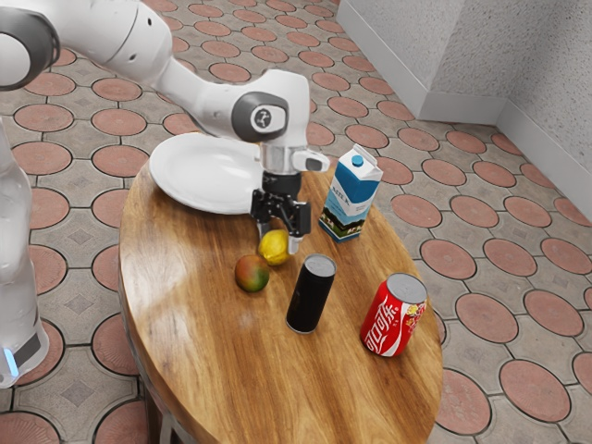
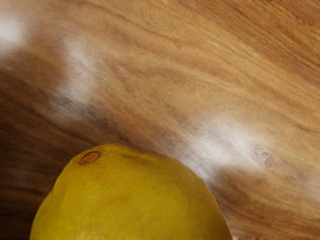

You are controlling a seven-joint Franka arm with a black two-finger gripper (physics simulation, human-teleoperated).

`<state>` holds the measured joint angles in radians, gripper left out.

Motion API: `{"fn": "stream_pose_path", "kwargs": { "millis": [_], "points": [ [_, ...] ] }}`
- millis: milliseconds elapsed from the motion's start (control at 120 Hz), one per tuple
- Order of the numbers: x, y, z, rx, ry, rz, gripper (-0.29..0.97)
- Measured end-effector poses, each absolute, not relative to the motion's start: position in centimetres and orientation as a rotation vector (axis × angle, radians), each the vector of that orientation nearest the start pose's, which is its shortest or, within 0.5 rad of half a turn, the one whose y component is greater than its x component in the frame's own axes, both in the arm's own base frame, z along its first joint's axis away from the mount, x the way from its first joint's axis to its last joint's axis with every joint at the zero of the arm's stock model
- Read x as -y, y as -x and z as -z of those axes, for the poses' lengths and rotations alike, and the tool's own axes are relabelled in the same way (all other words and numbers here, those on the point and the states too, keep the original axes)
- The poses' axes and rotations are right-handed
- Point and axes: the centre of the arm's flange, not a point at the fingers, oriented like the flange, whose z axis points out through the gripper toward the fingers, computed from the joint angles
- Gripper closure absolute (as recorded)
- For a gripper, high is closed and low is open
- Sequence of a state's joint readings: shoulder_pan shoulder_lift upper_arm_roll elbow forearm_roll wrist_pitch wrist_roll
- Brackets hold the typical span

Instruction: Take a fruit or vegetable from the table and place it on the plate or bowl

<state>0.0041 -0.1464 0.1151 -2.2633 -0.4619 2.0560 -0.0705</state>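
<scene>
The hand (image 1: 278, 235) sits low over the lemon (image 1: 274, 249) on the worktop (image 1: 222, 370) — whether it grips I cannot tell — so the lift and the carry to the white plate (image 1: 199, 171) remain, I judge.

The arm (image 1: 185, 79) had glossy white rounded links, a dark grey joint cap (image 1: 259, 117) with a white mark, and a black gripper (image 1: 279, 233).
</scene>
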Motion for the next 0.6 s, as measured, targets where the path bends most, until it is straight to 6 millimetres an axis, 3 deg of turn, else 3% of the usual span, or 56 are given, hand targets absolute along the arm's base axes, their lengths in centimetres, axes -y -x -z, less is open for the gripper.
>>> {"fn": "stream_pose_path", "kwargs": {
  "millis": [133, 192, 275, 467, 600],
  "points": [
    [-3.4, -49.4, -40.4, 0.795, 3.471, -0.15, 0.02],
    [-3.1, -49.6, -40.0, 0.81, 3.47, -0.16, -0.1],
    [-3.2, -49.8, -40.2, 0.843, 3.469, -0.131, -0.17],
    [-3.8, -50.1, -40.5, 0.887, 3.45, -0.077, 0.23],
    [-3.8, -50.2, -40.6, 0.912, 3.438, -0.061, 0.33]
  ]
}}
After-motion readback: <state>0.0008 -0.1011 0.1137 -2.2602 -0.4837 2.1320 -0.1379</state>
